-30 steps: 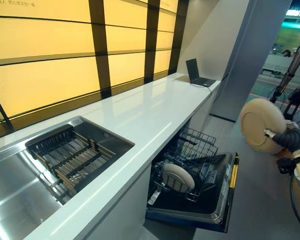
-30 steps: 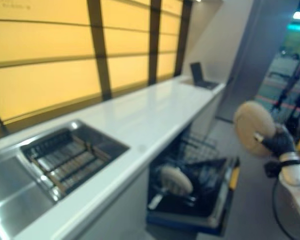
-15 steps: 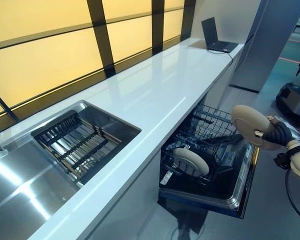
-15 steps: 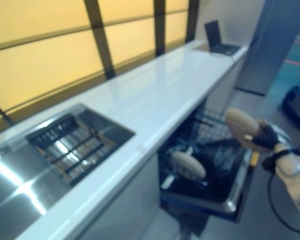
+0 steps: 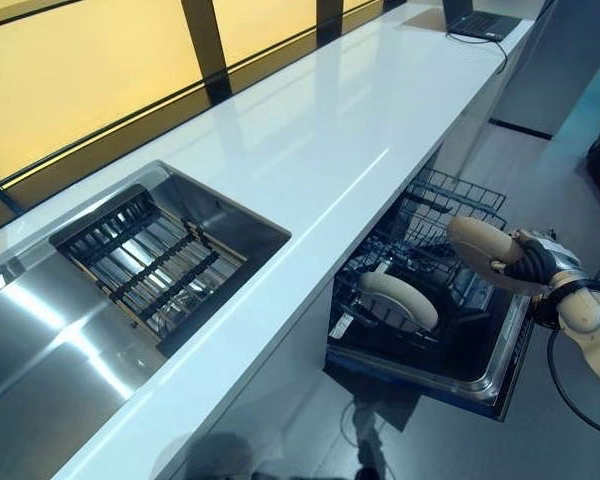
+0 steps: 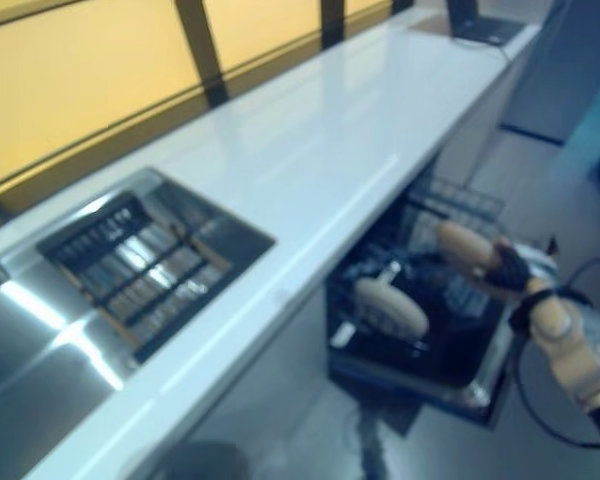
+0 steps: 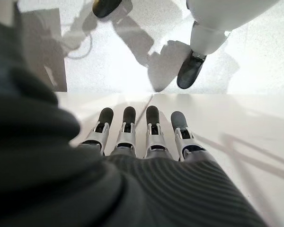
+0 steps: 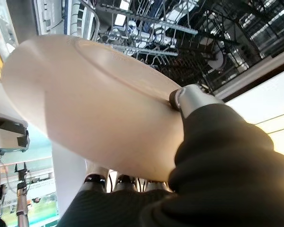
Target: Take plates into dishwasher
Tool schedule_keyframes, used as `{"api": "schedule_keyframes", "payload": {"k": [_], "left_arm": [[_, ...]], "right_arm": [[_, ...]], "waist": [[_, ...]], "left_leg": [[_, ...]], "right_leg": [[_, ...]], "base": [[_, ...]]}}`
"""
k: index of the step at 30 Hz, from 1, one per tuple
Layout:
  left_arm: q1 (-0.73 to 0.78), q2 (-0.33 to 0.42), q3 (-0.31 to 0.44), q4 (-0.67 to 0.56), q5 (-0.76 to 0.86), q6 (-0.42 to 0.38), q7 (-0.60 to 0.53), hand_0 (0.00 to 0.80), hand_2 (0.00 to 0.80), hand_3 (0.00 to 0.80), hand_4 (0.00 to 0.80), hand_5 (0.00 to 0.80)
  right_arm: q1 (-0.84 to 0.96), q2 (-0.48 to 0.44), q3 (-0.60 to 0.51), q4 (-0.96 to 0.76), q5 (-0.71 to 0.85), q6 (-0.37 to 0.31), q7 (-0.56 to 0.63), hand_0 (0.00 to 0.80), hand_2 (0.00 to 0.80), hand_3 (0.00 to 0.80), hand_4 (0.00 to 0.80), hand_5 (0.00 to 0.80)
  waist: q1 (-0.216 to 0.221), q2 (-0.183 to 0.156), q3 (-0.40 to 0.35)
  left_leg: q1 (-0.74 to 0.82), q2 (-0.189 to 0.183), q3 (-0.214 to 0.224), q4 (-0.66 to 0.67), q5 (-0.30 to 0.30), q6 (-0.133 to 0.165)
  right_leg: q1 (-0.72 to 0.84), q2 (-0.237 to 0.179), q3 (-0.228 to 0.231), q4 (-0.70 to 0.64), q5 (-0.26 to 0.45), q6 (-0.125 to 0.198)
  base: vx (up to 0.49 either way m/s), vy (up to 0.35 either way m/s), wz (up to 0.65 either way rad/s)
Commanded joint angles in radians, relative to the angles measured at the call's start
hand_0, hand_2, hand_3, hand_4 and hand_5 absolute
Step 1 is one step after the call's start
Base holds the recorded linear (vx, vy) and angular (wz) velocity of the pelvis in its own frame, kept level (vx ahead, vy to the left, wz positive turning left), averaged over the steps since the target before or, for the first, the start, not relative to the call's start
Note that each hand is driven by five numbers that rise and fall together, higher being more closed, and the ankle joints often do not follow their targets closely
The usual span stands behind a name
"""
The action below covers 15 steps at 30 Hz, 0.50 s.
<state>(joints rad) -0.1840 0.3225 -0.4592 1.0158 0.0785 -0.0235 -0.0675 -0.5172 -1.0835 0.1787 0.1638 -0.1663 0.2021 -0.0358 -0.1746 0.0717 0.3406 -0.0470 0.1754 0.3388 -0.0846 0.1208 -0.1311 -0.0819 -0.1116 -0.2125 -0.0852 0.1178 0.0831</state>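
My right hand (image 5: pixel 533 262) is shut on a cream plate (image 5: pixel 481 246), pinching its rim between thumb (image 8: pixel 191 100) and fingers. It holds the plate (image 8: pixel 94 99) tilted over the right side of the open dishwasher's pulled-out lower rack (image 5: pixel 450 195). A second cream plate (image 5: pixel 398 301) stands on edge in that rack, left of and below the held one. The dishwasher door (image 5: pixel 485 375) lies folded down. My left hand (image 7: pixel 142 137) shows only in its wrist view, fingers straight, pointing at the pale floor and holding nothing.
A long white counter (image 5: pixel 310 150) runs over the dishwasher, with a steel sink (image 5: pixel 40 340) and its drain rack (image 5: pixel 145 262) at the left. A laptop (image 5: pixel 480 20) sits at the counter's far end. Grey floor lies right of the door.
My right hand has lowered the plate from beside the door down over the rack and turned it more on edge. The camera has tipped downward and shifted.
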Motion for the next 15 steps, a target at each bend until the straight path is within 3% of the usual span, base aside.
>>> {"api": "schedule_keyframes", "payload": {"k": [1,15], "left_arm": [[-0.053,0.055,-0.037,-0.008,0.031,0.008,-0.011,0.0,0.0,0.0,0.0,0.0],[-0.046,0.073,-0.025,-0.012,0.038,0.018,-0.018,0.0,0.0,0.0,0.0,0.0]], "right_arm": [[-0.14,0.028,0.043,0.016,-0.046,0.0,-0.068,0.8,0.8,0.8,0.8,0.8],[-0.291,0.0,0.133,0.111,-0.121,0.05,-0.083,0.8,0.8,0.8,0.8,0.8]], "waist": [[0.017,-0.06,-0.017],[0.049,-0.033,0.02]], "left_leg": [[-0.002,-0.025,0.015,-0.003,-0.048,0.018],[-0.045,-0.02,-0.007,-0.003,-0.034,0.013]], "right_leg": [[-0.025,0.004,0.012,0.033,-0.049,0.038],[-0.07,-0.002,-0.009,0.066,-0.066,0.028]], "base": [[0.0,0.0,0.0],[0.007,-0.039,0.02]]}}
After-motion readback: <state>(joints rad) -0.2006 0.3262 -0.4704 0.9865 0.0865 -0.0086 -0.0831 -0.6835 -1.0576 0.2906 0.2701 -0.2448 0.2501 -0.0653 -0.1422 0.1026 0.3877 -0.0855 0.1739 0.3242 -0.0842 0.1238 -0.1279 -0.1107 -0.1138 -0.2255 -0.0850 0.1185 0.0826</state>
